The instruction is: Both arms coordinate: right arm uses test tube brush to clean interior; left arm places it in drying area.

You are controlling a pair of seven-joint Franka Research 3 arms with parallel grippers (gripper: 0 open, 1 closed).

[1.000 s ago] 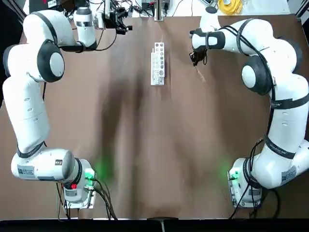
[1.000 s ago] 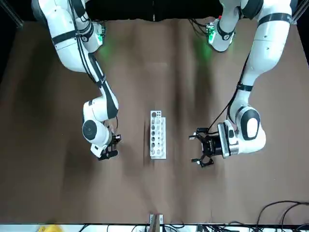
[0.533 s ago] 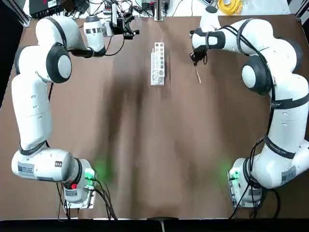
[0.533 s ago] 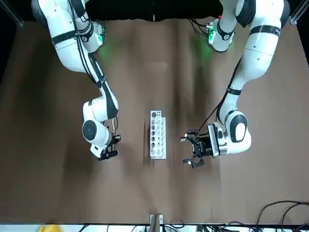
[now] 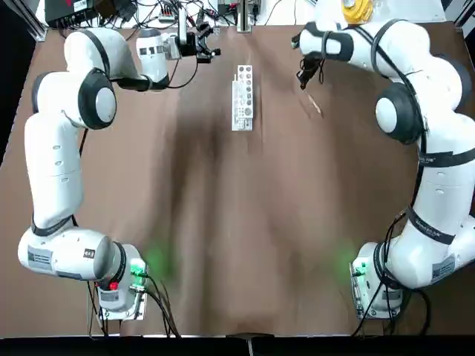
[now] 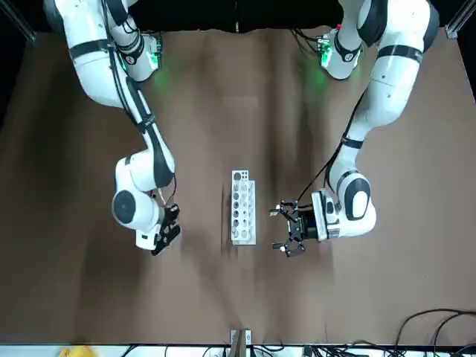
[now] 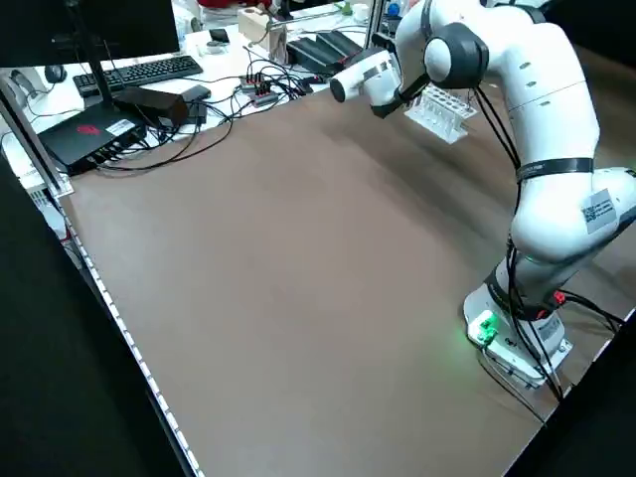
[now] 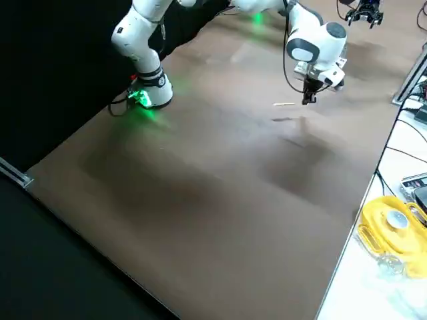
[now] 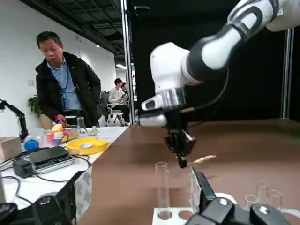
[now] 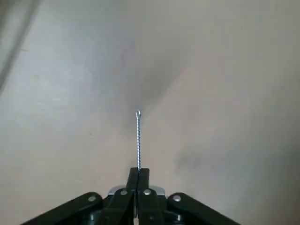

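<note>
Both arms were white, jointed, with grey joint caps and black grippers. The right arm (image 5: 438,159) carried black bands; green lights glowed at both bases.

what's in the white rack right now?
One clear test tube stands upright in a hole of the white rack, seen from the left wrist camera, with a couple of shorter tubes farther along. The overhead view is too coarse to tell the other holes' contents.

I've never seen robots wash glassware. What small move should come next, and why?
Probably the left gripper should ease onto the test tube standing in the rack and close. It is open beside the rack, while the right gripper, shut on the test tube brush, hangs above the table.
</note>
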